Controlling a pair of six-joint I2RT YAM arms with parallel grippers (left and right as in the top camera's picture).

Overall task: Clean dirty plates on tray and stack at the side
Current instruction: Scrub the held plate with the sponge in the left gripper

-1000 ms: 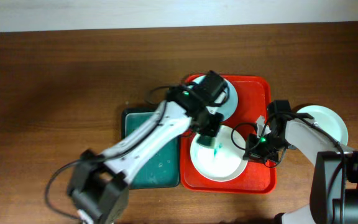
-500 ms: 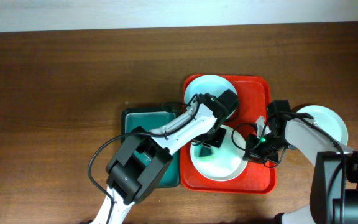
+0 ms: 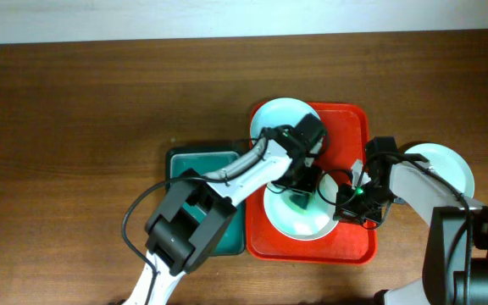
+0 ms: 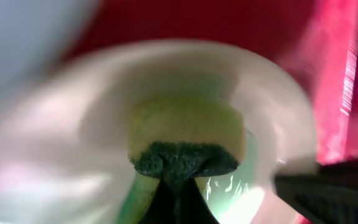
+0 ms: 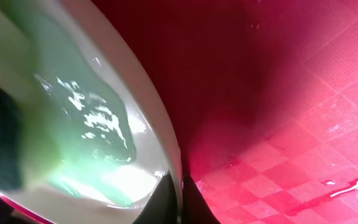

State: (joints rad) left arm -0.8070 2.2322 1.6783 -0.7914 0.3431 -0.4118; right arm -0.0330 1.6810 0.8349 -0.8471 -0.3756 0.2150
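At frame centre, on the tray [image 3: 352,127], the left gripper [image 3: 302,193] presses a clamped sponge [image 4: 185,130] into the lower plate [image 3: 291,224], and the right gripper [image 3: 342,208] pinches that plate's rim. The side plate [image 3: 447,165], off the tray at right, looks done. The upper plate [image 3: 280,117] seems not yet cleaned.

red tray [image 3: 356,135] — white plates [image 3: 288,224], teal-smeared

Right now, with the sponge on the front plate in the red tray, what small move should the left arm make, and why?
Probably sweep the yellow sponge in the left gripper toward the right side of the round white plate on the red plastic tray: a teal-green film shows there, and the right gripper pinches that rim, steadying it.
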